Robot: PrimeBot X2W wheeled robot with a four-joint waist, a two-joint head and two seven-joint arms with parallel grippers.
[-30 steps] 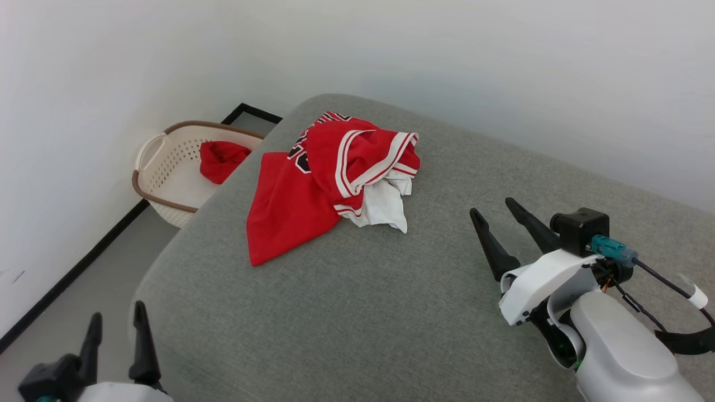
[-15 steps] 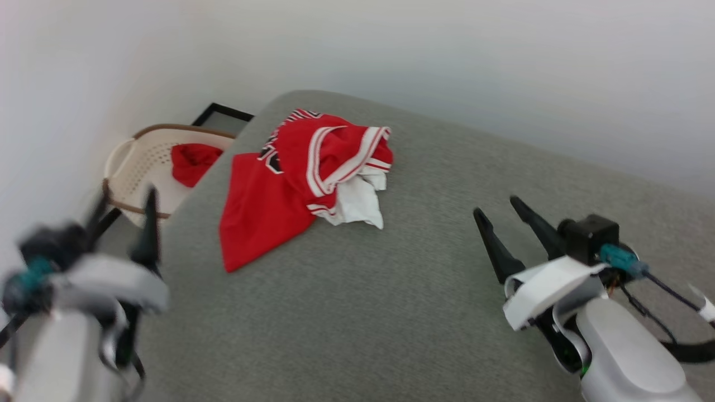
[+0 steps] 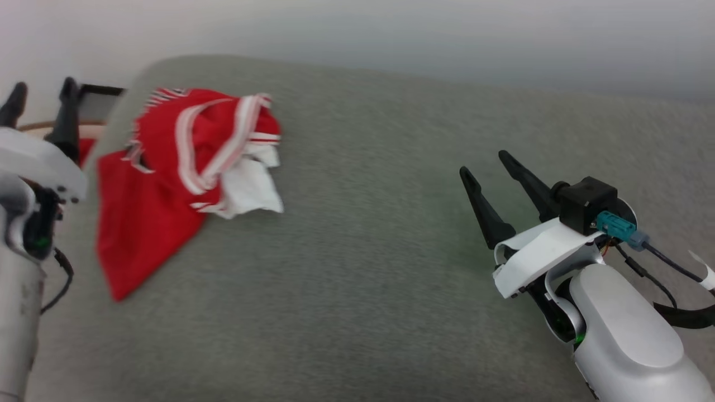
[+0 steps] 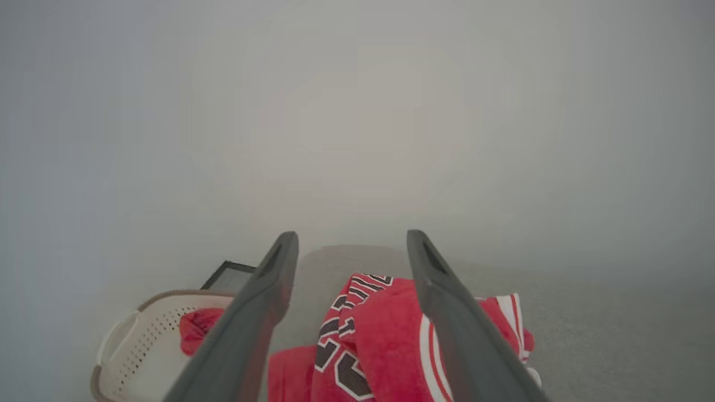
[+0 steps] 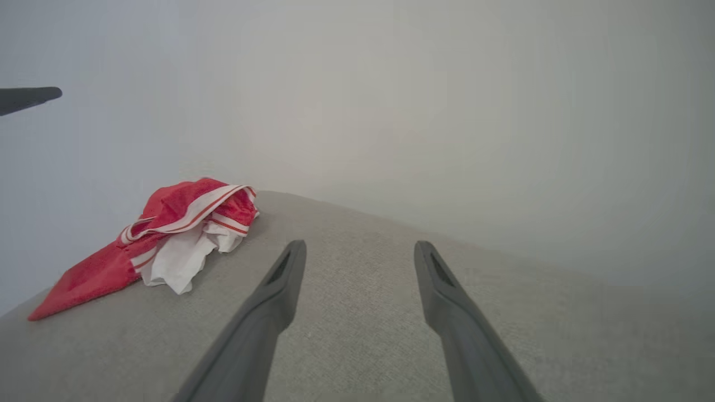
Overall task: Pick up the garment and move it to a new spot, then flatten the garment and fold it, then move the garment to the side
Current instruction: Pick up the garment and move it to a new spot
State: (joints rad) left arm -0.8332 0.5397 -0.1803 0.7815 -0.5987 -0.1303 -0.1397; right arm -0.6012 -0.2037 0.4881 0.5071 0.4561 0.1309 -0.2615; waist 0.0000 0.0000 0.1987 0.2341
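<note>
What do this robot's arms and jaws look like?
Both arms are smooth silvery-grey shells with white wrist covers. The right arm carries a black box with a teal plug and thin dark cables. The left arm has a black cable too. Each ends in two long, black, tapering jaws.

Home laundry corner before me: grey upholstered surface (image 3: 363, 279), perforated cream laundry basket (image 4: 145, 340), plain white walls (image 3: 391, 28).
</note>
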